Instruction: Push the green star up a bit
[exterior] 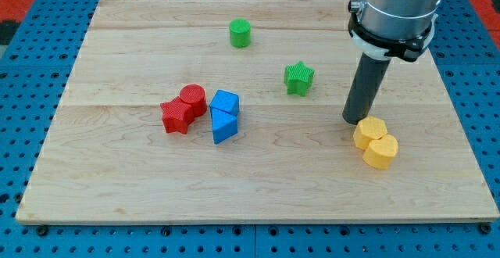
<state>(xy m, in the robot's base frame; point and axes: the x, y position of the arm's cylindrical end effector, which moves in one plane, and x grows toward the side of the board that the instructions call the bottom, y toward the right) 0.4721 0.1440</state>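
Observation:
The green star (298,78) lies on the wooden board (141,188), right of the middle. My tip (355,121) rests on the board to the star's lower right, well apart from it. The tip stands just above the two yellow blocks, close to the upper one.
A green cylinder (241,33) stands near the view's top. A red cylinder (193,99) and a red star (176,116) touch at left of centre. Two blue blocks, a cube-like one (225,103) and a triangle (223,127), sit beside them. Two yellow blocks (369,132) (381,152) lie at the right.

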